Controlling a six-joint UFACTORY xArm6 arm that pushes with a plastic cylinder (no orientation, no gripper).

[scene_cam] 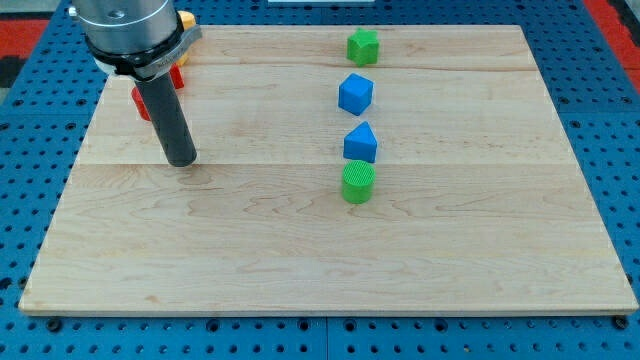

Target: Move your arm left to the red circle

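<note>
Camera view shows my tip [182,160] on bare wood at the board's left; being a plain rod, it has no jaws to open or close. Just up and to the view's left lies the red circle [142,102], half hidden behind the rod, another red block [177,76] beside it. Nothing blocks the path. Green star [363,45], blue cube [355,94], blue wedge [361,143] and green cylinder [358,182] stand well apart, rightward.

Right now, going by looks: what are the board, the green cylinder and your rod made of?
Board: looks like pale wood with a matt finish; grain lines and plank seams show.
Green cylinder: probably plastic, possibly 3D-printed; its top shows fine ridges and the colour is flat and bright.
Rod, ending in my tip: dark, smooth and slightly glossy; could be plastic, rubber or coated metal, I cannot tell which. The tip stands well below the red block.
</note>
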